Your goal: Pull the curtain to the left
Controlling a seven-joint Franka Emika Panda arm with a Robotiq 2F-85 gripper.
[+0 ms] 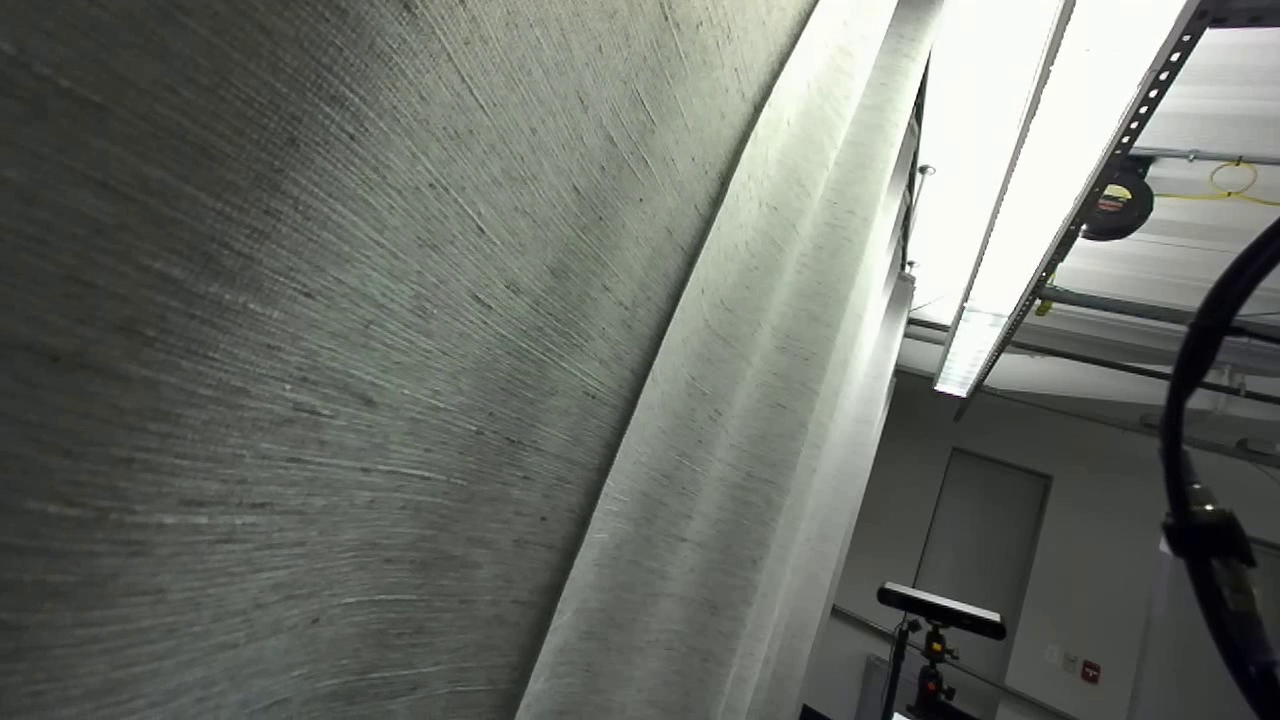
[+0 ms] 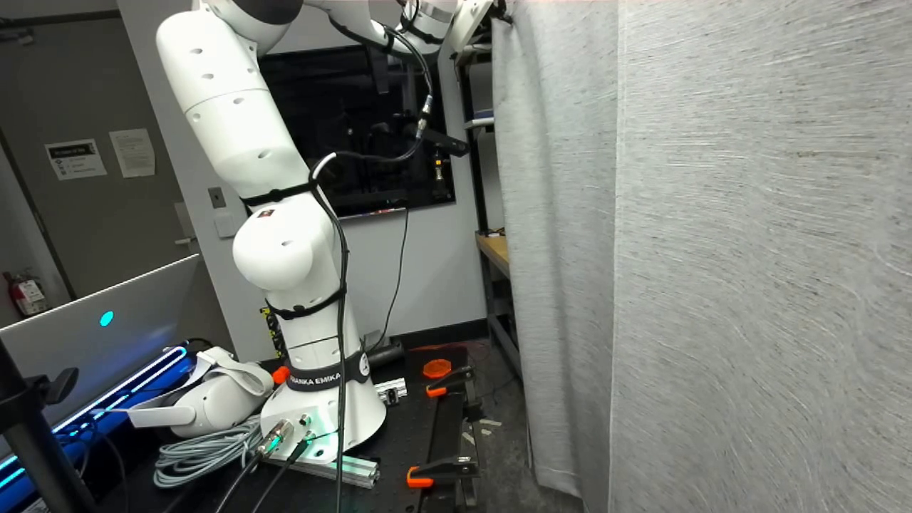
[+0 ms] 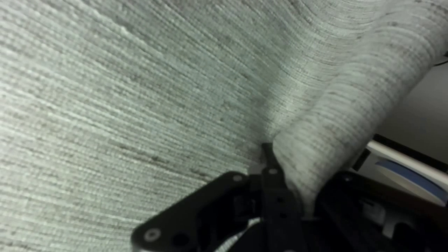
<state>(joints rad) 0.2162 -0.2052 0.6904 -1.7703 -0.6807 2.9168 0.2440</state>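
The curtain is a pale grey-white woven sheet with long folds. In an exterior view it hangs down the right side, with its near edge close to the raised white robot arm. It also fills much of the wrist view. My gripper is shut on a bunched fold of the curtain at its edge. The fold narrows down between the dark fingers and hides much of the right finger. In an exterior view the gripper shows only partly at the top, by the curtain's upper edge.
A shelf rack with a wooden top stands behind the curtain's edge. Orange-tipped clamps sit at the table's edge. A headset and laptop are left of the arm base. A camera on a stand is beyond the curtain.
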